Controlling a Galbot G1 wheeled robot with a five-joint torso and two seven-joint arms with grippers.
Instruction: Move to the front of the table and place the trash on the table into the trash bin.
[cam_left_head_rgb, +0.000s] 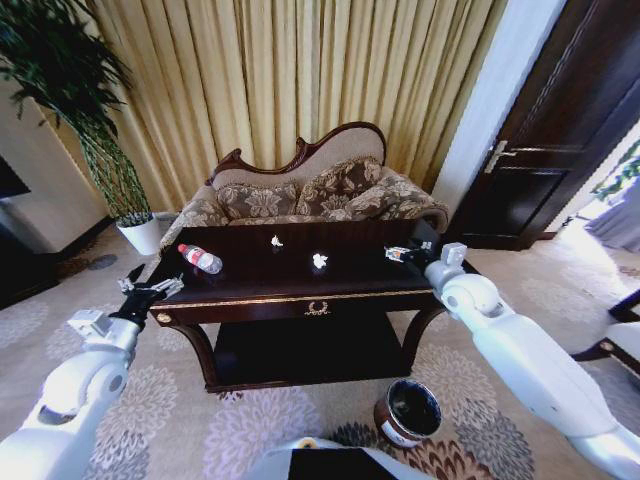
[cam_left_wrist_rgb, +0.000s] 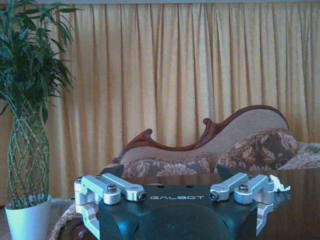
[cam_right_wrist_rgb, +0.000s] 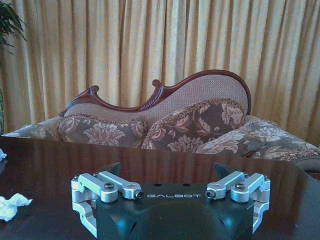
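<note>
The dark glossy table with gold trim stands right ahead. A clear bottle with a red label lies near its left end. Two white crumpled scraps rest in the middle. The dark round trash bin stands on the carpet by the table's front right leg. My left gripper hovers open just off the table's front left corner. My right gripper is open over the right end, with nothing between its fingers. In the right wrist view a scrap lies on the tabletop beside the gripper.
A carved patterned sofa sits close behind the table, before gold curtains. A plant in a white pot stands at the back left, a dark door at the right. My base is near the table's front.
</note>
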